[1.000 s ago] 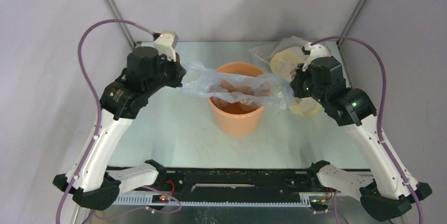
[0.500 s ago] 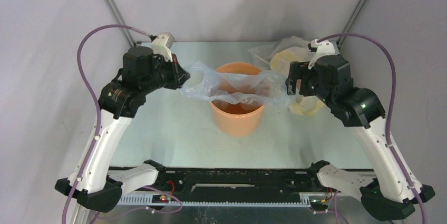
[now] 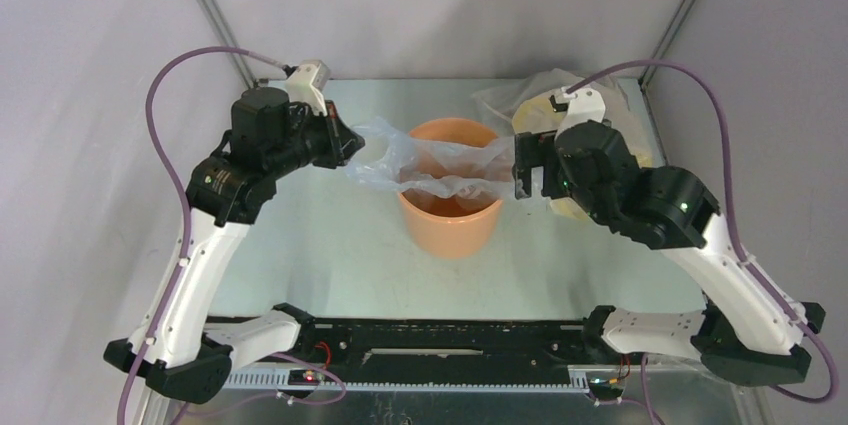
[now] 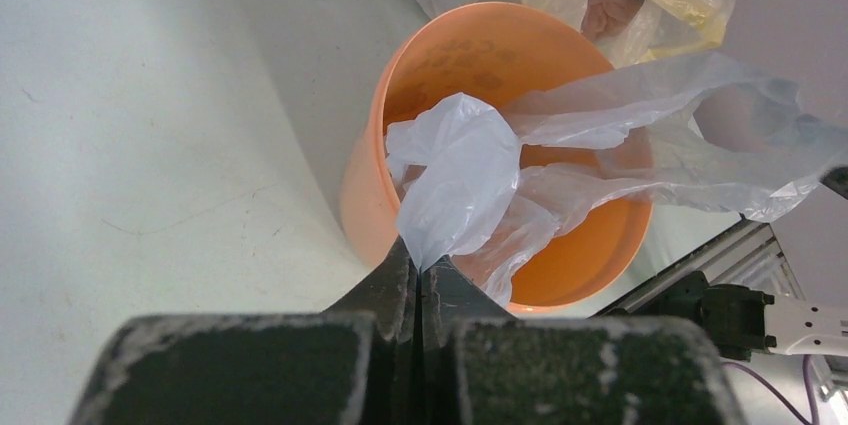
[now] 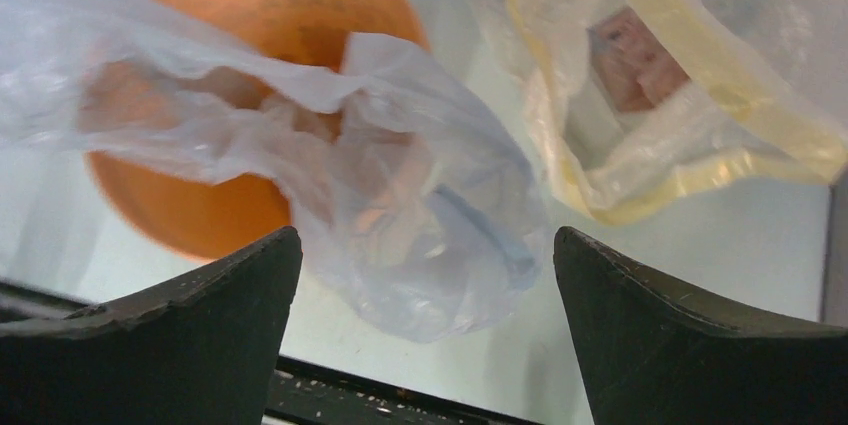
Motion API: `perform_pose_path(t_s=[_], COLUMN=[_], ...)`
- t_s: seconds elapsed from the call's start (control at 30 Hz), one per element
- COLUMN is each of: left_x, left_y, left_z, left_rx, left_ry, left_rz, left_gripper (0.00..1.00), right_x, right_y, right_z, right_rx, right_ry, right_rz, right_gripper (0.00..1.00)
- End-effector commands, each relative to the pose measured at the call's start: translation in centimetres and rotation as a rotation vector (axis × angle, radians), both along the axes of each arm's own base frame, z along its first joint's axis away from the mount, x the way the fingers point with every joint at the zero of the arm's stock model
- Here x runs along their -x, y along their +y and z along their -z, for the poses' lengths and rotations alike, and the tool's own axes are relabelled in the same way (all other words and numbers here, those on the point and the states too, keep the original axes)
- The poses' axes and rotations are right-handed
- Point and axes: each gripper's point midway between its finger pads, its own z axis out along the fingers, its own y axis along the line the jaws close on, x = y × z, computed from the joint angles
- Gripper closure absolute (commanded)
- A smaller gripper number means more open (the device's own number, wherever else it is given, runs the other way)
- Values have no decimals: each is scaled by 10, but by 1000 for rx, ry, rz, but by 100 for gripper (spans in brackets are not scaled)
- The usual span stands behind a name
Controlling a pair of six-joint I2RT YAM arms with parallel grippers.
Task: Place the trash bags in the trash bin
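The orange trash bin (image 3: pixel 449 225) stands mid-table, also seen from the left wrist (image 4: pixel 380 155) and the right wrist (image 5: pixel 270 5). The thin pale blue-grey trash bag (image 3: pixel 440 167) lies stretched over its rim, sagging into the opening. My left gripper (image 3: pixel 352 144) is shut on the bag's left end (image 4: pixel 455 185), at the bin's left side (image 4: pixel 428 267). My right gripper (image 3: pixel 526 173) stands open at the bin's right side. The bag's loose right end (image 5: pixel 420 235) hangs in front of the wide-apart jaws (image 5: pixel 425 245), not held.
A bulky clear-and-yellow plastic bundle (image 3: pixel 548 110) with a brown patch lies at the back right, behind my right gripper, and shows in the right wrist view (image 5: pixel 660 95). Grey walls and frame posts close in the table's back and sides.
My right gripper opened and let go of the bag's right end, then moved left toward the bin. The bag stayed stretched over the rim. The left gripper keeps its hold.
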Motion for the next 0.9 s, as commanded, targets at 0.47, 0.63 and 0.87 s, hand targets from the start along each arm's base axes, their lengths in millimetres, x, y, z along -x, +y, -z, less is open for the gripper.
perform_pose_path(t_s=[0.47, 0.63, 0.87], left_x=[-1, -2, 6], left_y=[36, 52, 60], left_z=[-10, -3, 9], left_rx=[-13, -35, -48], left_ry=[-38, -17, 7], left_rz=[-141, -193, -198], left_gripper=[100, 100, 100], right_x=[-9, -9, -6], right_y=[-18, -25, -41], right_z=[71, 76, 75], right_rx=[-263, -241, -221], right_ry=[170, 181, 160], right_rz=[-1, 23, 73], right_gripper=[22, 43, 74])
